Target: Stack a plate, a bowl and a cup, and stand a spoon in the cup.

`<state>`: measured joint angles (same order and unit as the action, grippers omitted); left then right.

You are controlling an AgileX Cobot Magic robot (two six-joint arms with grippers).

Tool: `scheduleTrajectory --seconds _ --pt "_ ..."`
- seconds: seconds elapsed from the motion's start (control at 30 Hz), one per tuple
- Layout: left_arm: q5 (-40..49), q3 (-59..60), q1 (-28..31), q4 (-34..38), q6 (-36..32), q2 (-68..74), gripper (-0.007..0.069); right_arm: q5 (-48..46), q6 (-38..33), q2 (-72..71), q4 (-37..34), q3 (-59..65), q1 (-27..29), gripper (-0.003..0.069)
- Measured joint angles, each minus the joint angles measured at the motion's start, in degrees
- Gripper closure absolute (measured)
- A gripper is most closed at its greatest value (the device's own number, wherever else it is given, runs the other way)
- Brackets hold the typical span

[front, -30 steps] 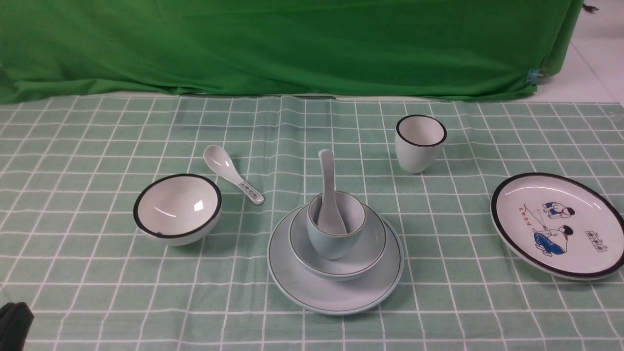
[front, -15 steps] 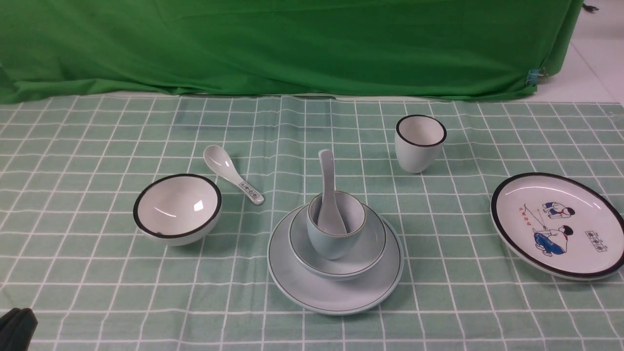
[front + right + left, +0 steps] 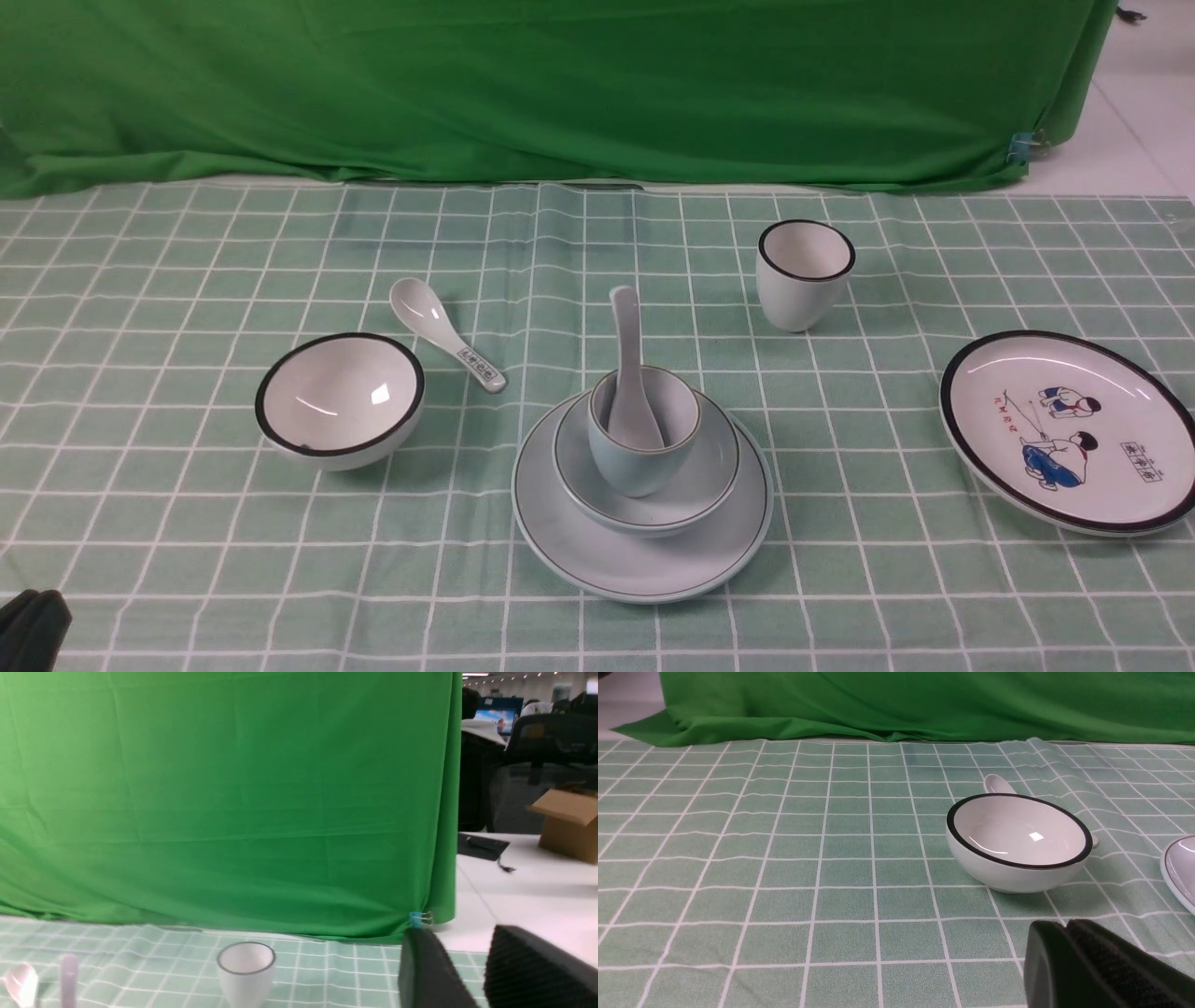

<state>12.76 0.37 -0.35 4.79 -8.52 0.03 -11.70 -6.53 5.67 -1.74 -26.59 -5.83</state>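
Observation:
The pale blue-green plate [image 3: 642, 555] lies in the middle of the checked cloth. The shallow bowl [image 3: 702, 471] sits on the plate, and the small cup [image 3: 644, 457] stands in that bowl. The plain white spoon [image 3: 627, 350] stands in the cup, handle up and leaning back. My left gripper [image 3: 33, 623] is low at the near left corner, far from the stack. It is shut and empty, as the left wrist view shows [image 3: 1064, 924], with the plate's edge [image 3: 1178, 868] beyond it. My right gripper [image 3: 460, 931] shows only in its wrist view, open, with nothing between its fingers.
A white black-rimmed bowl [image 3: 340, 399] and a patterned-handle spoon [image 3: 446, 334] lie left of the stack. At the back right stands a white black-rimmed cup [image 3: 805, 273]. A cartoon plate [image 3: 1069, 431] lies at the far right. A green backdrop [image 3: 560, 84] closes the far edge.
The left gripper's tip has sunk a little lower in the front view's near left corner, then held still. The stack and the other dishes have not moved.

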Motion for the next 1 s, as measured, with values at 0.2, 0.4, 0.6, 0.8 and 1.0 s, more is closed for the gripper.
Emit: scheduleTrajectory --seconds 0.2,0.4,0.6,0.8,1.0 --pt "0.0 0.0 0.0 0.0 0.0 0.0 0.0613 -1.0 -8.0 0.1 0.3 7.0 3.5 0.0417" --pt "0.0 0.0 0.0 0.0 0.0 0.0 0.0613 1.4 -10.9 -1.6 0.4 23.0 5.7 0.0417" --pt "0.1 0.0 0.0 -0.2 0.0 0.0 0.0613 -3.0 -9.3 -5.5 0.5 27.0 5.7 0.0417" --pt "0.1 0.0 0.0 -0.2 0.0 0.0 0.0613 -3.1 -9.0 -5.6 0.7 27.0 5.7 0.0417" --pt "0.1 0.0 0.0 -0.2 0.0 0.0 0.0613 -3.1 -9.0 -5.6 0.7 27.0 5.7 0.0417"
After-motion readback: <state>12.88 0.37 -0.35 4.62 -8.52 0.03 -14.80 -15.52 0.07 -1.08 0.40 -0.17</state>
